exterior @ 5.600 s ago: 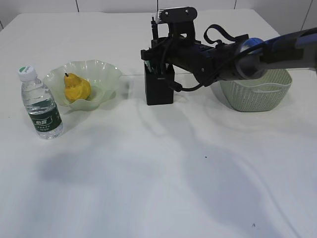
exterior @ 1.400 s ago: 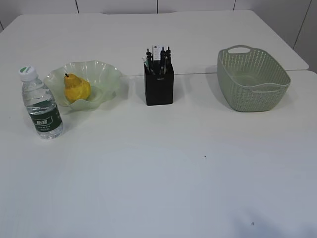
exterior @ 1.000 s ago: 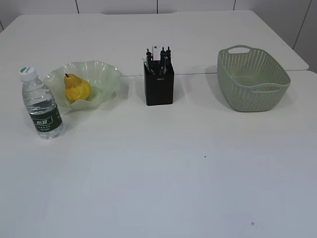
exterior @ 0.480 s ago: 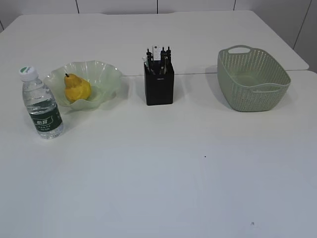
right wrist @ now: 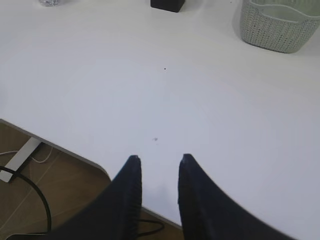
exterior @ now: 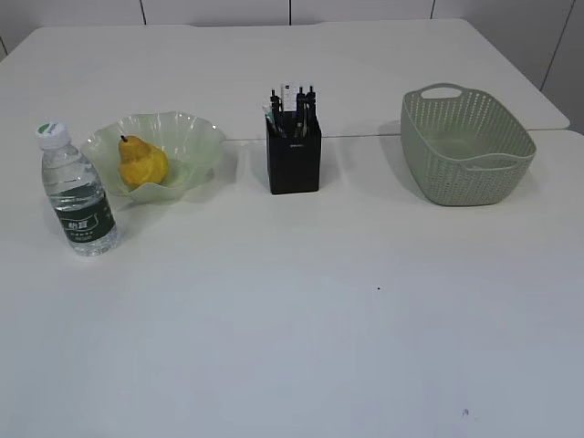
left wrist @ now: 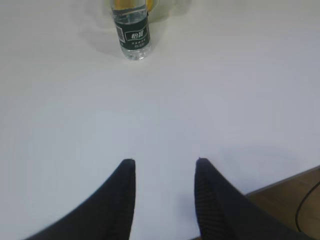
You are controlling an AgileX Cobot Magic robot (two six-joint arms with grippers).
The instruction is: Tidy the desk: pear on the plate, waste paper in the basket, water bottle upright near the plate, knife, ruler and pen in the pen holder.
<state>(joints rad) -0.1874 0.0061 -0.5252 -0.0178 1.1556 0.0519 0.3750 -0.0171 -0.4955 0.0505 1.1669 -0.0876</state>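
Clear water bottle (exterior: 78, 189) upright, cap up | pear (exterior: 141, 162) stem up

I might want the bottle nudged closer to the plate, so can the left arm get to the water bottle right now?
Probably yes. The left gripper is open and empty, pulled back near the desk edge, and the upright water bottle stands ahead of it with only bare tabletop between them.

floor (right wrist: 65, 175): brown, seen past the table edge, lower left of right wrist view
cable (right wrist: 37, 192): black, curving across that floor
table leg/bracket (right wrist: 17, 159): white, on the floor beside the cable
back wall (exterior: 219, 11): pale panels with dark seams, top of exterior view
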